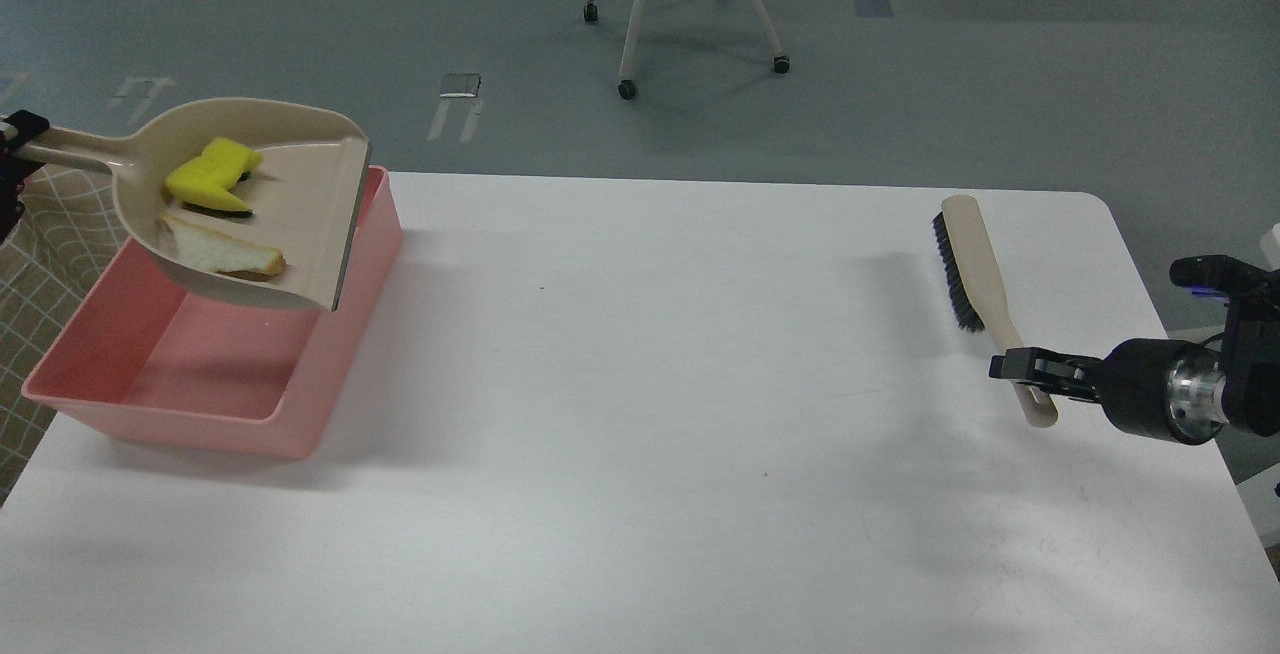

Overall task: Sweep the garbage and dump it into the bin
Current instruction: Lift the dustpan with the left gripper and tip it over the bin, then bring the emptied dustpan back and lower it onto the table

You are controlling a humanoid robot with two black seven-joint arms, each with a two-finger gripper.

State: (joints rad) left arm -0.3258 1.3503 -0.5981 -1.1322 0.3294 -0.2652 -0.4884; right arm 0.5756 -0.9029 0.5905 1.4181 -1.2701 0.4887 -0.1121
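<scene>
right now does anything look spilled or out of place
Nothing has spilled. The sponge and bread slice both lie inside the dustpan, held above the pink bin, which looks empty. The brush is held above the table, its handle in the right pincer. No scraps show on the tabletop.

bright, even light from overhead, a little cool in tone. the table (700, 414) is close to washed out but shows no hard glare. shadows are soft and faint: a grey patch under the dustpan (250, 204) falls inside the bin (300, 404), a dim band lies beside the bin, another left of the brush (975, 274). focus is fair throughout, slightly soft and grainy on the floor (900, 84). straight edges stay straight near the borders
</scene>
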